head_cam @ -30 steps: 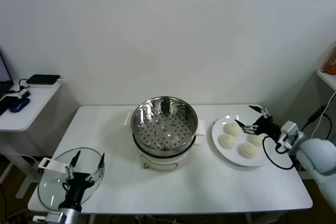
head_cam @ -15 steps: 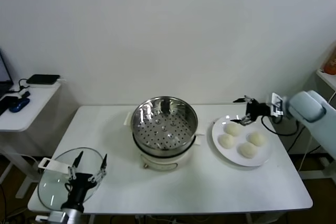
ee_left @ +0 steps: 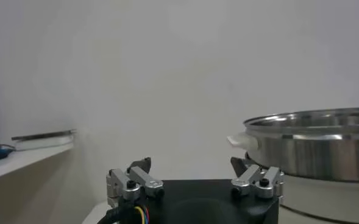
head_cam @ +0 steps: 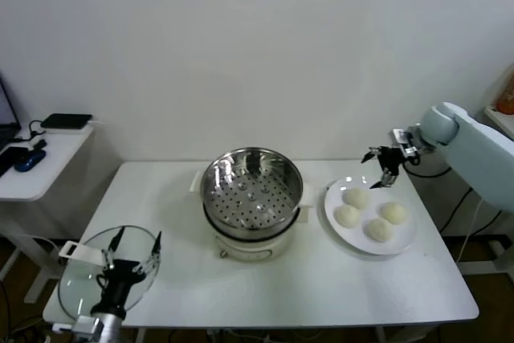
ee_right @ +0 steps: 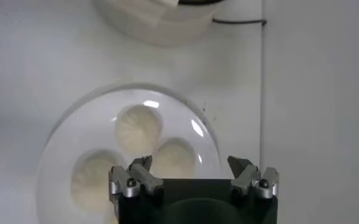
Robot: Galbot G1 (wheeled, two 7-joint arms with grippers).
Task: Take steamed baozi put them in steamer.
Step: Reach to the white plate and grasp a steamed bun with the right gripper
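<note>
Early stage, reach-in for the first bun. Right gripper [head_cam: 380,168] up in the air over the far edge of the white plate [head_cam: 405,240], jaws spread wide, nothing held; in the right wrist view the same gripper [ee_right: 191,176] looking straight down on the plate [ee_right: 57,131], fingers apart and bare. Four steamed baozi [head_cam: 356,197] all on the plate, none lifted, the nearest just below and in front of the open jaws. Steamer [head_cam: 251,190] at the middle of the tabletop [head_cam: 321,287], beside the plate on its left side, its perforated basket bare of buns. Left gripper [head_cam: 130,261] parked in the air at the near left corner over the glass lid [head_cam: 80,283], jaws open and holding nothing; same open stance in the left wrist view [ee_left: 194,179], with the steamer [ee_left: 313,143] farther off. Next move, by judgement: lower the right gripper onto one bun, likely the far one closest to it, straddle it with a finger on each side, close gently enough not to dent the soft dough, then lift clear of the plate and carry across to the basket. Main risk: squashing the bun or nudging its neighbours.
</note>
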